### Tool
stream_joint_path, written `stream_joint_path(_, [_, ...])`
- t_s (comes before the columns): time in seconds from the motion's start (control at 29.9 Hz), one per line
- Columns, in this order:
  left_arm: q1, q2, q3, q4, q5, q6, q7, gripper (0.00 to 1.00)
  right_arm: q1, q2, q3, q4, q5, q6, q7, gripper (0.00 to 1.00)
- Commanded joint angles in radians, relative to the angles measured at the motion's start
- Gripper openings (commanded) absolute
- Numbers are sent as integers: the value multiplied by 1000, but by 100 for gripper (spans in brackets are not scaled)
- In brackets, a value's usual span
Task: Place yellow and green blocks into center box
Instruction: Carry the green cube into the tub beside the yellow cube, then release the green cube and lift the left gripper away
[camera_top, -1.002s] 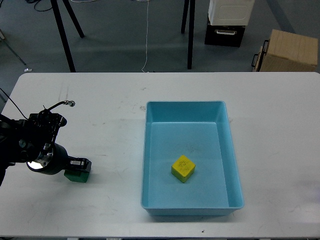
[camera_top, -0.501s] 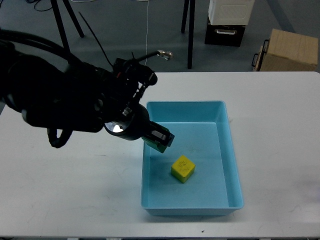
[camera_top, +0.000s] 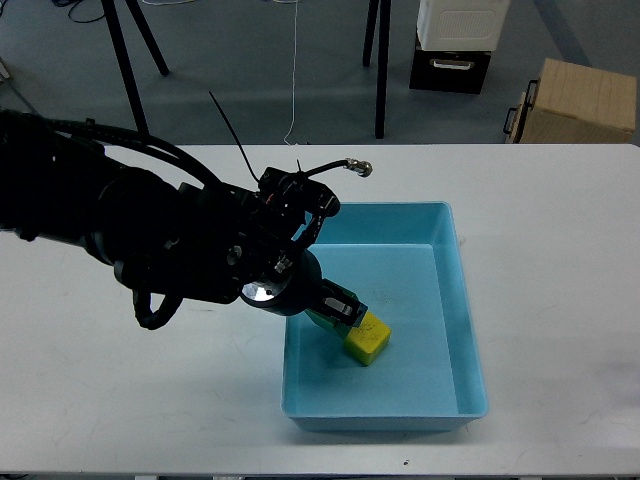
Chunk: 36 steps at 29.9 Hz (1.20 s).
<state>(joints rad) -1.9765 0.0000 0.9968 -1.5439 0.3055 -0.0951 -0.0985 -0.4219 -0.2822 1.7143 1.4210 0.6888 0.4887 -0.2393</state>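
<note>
My left gripper (camera_top: 338, 311) reaches from the left over the near-left part of the light blue box (camera_top: 465, 330). It is shut on the green block (camera_top: 324, 320), of which only a small green edge shows under the fingers. The yellow block (camera_top: 369, 338) lies on the box floor, well below the gripper tip and not touching it. My right gripper is out of view.
The white table (camera_top: 150, 400) carries the box at its middle. My bulky left arm (camera_top: 150, 240) with loose cables covers the table left of the box. Beyond the far edge stand black stand legs (camera_top: 380, 70), a black-and-white case and a cardboard box (camera_top: 580, 100).
My left gripper carried the green block from the table's left side up and right, to a place high over the box.
</note>
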Motion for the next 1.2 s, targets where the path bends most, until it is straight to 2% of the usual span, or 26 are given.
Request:
stream_joint_path(0.0, [2, 0, -10, 1, -5, 0, -29, 73, 0, -2, 2, -1, 0, 0, 0, 100])
stream_joint_path(0.27, [4, 0, -24, 5, -8, 3, -32, 76, 0, 0, 1, 3, 0, 0, 0, 100])
stream_joint_path(0.37, [5, 0, -55, 36, -28, 5, -55, 76, 0, -6, -2, 1, 0, 0, 0, 100])
stream_joint_path(0.43, [4, 87, -99, 45, -52, 3, -84, 76, 0, -11, -5, 1, -3, 0, -2, 100])
stream_joint_path(0.53, [5, 286, -176, 68, -81, 5, -128, 76, 8, -9, -8, -1, -38, 0, 0, 100])
stream_joint_path(0.63, [27, 446, -250, 129, -120, 1, -203, 76, 11, -5, -18, 3, -52, 0, 0, 100])
stream_joint_path(0.67, [53, 498, -279, 146, -134, 1, -226, 76, 12, -3, -19, 6, -52, 0, 0, 100])
stream_joint_path(0.73, [103, 567, -349, 172, -155, 1, -247, 76, 14, -3, -22, 7, -55, 0, 0, 100])
stream_joint_path(0.87, [267, 698, -544, 252, -164, -6, -247, 81, 14, -6, -19, 7, -63, 0, 0, 100])
stream_joint_path(0.97, [399, 727, -691, 318, -164, -8, -245, 92, 14, -6, -19, 7, -63, 0, 0, 100])
stream_joint_path(1.04, [468, 730, -775, 321, -164, -8, -245, 98, 14, -6, -19, 7, -63, 0, 0, 100])
stream_joint_path(1.17, [536, 721, -877, 334, -169, -41, -244, 99, 23, -6, -21, 6, -74, 0, 0, 100])
